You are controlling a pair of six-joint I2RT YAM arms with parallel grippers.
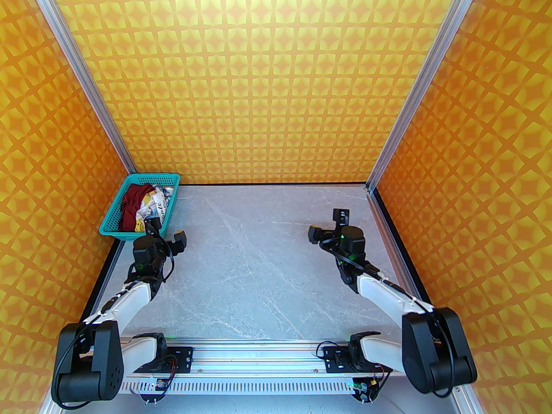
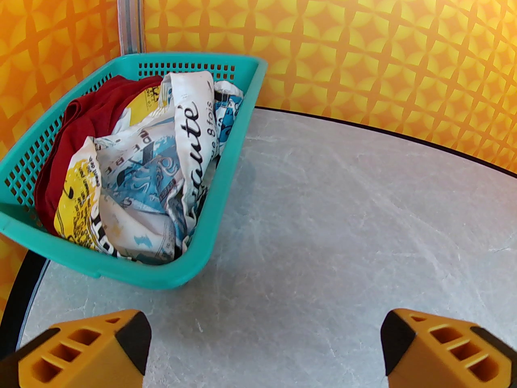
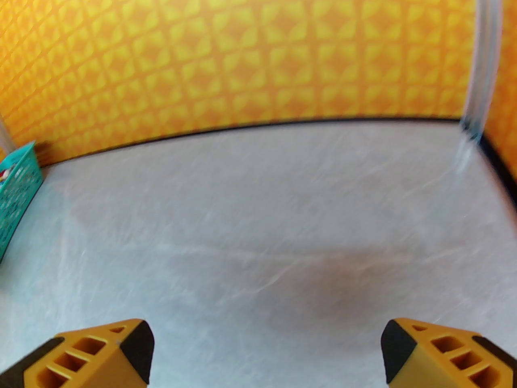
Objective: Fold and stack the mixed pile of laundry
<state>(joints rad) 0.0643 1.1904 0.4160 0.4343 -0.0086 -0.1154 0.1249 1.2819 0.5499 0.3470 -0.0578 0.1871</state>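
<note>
**1. Basket** (image 1: 113, 209): teal perforated plastic, rect. Loc: far-L corner of surface (image 1: 258, 252), close to L and back walls (image 1: 276, 80). Holds the mixed laundry pile, both pcs crumpled, unfolded.

**1a. Dark red T-shirt** (image 2: 93, 111): plain. Lies along bkt's L side, partly under 1b.

**1b. White printed garment** (image 2: 141, 176): blue, yellow and black graphics w/ lettering. Fills ctr and R of bkt, bunched. One fold stands up toward the far end.

**2. Left fingers** (image 2: 101, 346): orange w/ black tips. Spread wide, empty. Loc: over surface near bkt's near-R corner, pointed toward bkt. Wrist view has them short of bkt's near end. In top view one finger overlaps that corner; contact w/ bkt can't be told. Clear of the cloth.

**3. Right fingers** (image 3: 436, 350): same type. Spread wide, empty. Loc: over R half of surface, well apart from bkt. Wrist view blurred; bkt's edge shows at its far L.

**4. Surface**: grey, marble-look w/ pale veins, black edge strip.

**5. Walls**: orange-yellow repeating star pattern on 3 sides. Alu. posts (image 1: 86, 80) at far corners.

**6. Rail** (image 1: 258, 345): alu., along near edge. Both arm bases bolted on, L and R.
</note>
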